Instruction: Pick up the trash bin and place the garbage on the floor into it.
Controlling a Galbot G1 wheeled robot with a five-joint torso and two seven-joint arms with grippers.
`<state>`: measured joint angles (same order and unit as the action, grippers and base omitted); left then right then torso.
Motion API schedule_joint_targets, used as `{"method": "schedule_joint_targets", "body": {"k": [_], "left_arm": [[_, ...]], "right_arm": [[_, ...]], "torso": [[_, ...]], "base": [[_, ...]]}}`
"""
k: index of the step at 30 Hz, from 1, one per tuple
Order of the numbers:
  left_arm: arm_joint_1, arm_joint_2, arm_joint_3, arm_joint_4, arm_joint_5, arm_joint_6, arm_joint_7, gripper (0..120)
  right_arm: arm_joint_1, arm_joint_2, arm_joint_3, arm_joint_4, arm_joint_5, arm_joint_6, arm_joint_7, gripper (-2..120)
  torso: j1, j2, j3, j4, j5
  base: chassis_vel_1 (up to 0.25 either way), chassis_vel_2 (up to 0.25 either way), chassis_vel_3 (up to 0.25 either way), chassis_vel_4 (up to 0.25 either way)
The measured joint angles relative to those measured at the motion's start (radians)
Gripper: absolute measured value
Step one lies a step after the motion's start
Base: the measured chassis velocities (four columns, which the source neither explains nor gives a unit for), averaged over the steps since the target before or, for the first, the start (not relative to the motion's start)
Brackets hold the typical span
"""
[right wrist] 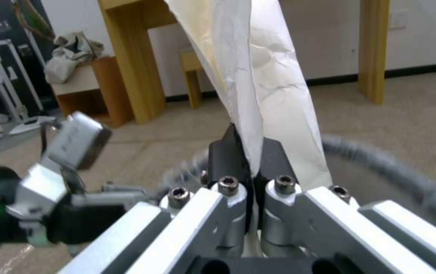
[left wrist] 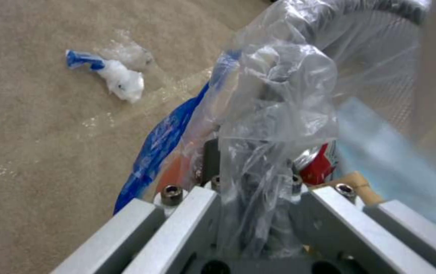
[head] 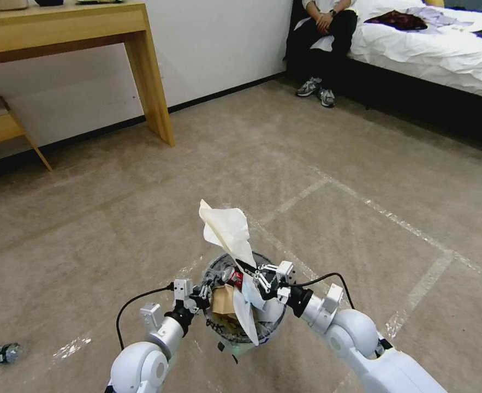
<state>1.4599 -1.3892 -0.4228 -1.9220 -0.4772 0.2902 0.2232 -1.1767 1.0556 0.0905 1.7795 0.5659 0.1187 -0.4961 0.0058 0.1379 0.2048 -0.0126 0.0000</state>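
White flat slipper point(head: 227, 232) is clamped between the black fingers point(right wrist: 228, 148) of the right gripper point(head: 250, 271), directly above the trash bin point(head: 268, 327). Slipper stands nearly upright: upper part rises above the bin's rim, lower part hangs down across the bin's mouth and over its near edge. In the right wrist view the slipper point(right wrist: 273, 95) runs up out of the closed fingertips of the right gripper point(right wrist: 251, 160), with the bin's grey rim point(right wrist: 380, 160) curving just behind.

Left gripper point(head: 200, 297) sits at the bin's rim on the robot's left side. In the left wrist view the left gripper point(left wrist: 251, 171) is pinched together on the rim, with the clear plastic bag point(left wrist: 273, 99) of the liner bunched over the fingers. Bin is off the floor point(head: 142, 218), held at that rim.

Inside the bin: brown paper bag point(head: 224, 300) and a crushed red can point(head: 235, 278), touching each other below the right gripper. Red can point(left wrist: 322, 165) also shows just past the left fingertips.

On the floor, well apart from the bin to the robot's left: a small bottle point(head: 3, 353). Beyond the bin's far side, on the carpet: a crumpled white and blue wrapper point(left wrist: 114, 74) lying next to a taped line.
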Motion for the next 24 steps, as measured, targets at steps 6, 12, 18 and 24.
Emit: {"method": "schedule_joint_targets", "body": {"k": [6,12,18,24], "left_arm": [[0.006,-0.006,0.002,-0.015,-0.01,0.006,0.0,1],[0.008,-0.011,0.001,-0.023,-0.019,0.009,-0.007,1],[0.003,-0.014,0.002,-0.024,-0.031,0.013,-0.012,1],[-0.007,-0.016,0.002,-0.024,-0.045,0.019,-0.021,1]], "right_arm": [[-0.004,0.028,-0.003,-0.044,-0.018,0.012,-0.008,0],[-0.011,0.047,-0.002,-0.076,-0.037,0.02,-0.013,0],[-0.019,0.049,-0.002,-0.094,-0.05,0.025,-0.017,0],[-0.018,0.057,-0.001,-0.111,-0.053,0.031,-0.017,0]], "torso": [[0.0,0.0,0.0,-0.0001,0.0001],[0.0,0.0,0.0,-0.0001,0.0],[0.0,0.0,0.0,-0.0001,0.0],[0.0,0.0,0.0,0.0,0.0]], "base": [[0.0,0.0,0.0,0.0],[0.0,0.0,0.0,0.0],[0.0,0.0,0.0,0.0],[0.0,0.0,0.0,0.0]]}}
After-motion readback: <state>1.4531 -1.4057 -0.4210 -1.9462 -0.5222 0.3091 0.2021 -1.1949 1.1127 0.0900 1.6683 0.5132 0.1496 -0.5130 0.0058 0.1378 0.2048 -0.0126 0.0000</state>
